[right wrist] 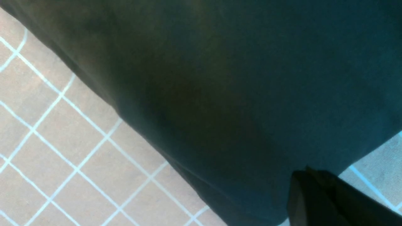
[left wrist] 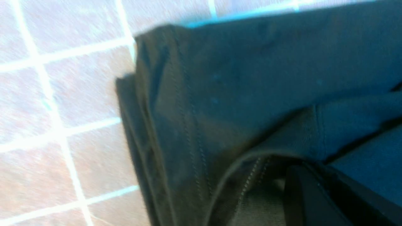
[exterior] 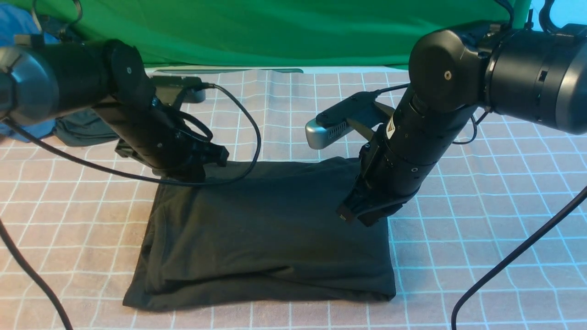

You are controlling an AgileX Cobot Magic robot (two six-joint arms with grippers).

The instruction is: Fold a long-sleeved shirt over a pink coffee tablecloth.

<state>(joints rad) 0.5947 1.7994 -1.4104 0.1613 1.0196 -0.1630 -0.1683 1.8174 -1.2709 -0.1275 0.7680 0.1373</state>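
Note:
The long-sleeved shirt (exterior: 266,229) lies as a black folded rectangle in the middle of the pink coffee tablecloth (exterior: 458,256), no logo showing. My left gripper (exterior: 192,172) sits at the shirt's far left corner. In the left wrist view it (left wrist: 296,175) is shut, with the stitched hem of the shirt (left wrist: 235,88) bunched beside its finger. My right gripper (exterior: 351,215) hovers above the shirt's right edge. In the right wrist view it (right wrist: 304,177) is shut where the shirt (right wrist: 220,78) meets the tablecloth (right wrist: 62,150).
A green cloth (exterior: 275,27) hangs across the back. A dark grey-green garment (exterior: 82,130) lies at the far left, a blue garment (exterior: 13,23) behind it. Black cables (exterior: 504,266) trail over the tablecloth at both front corners.

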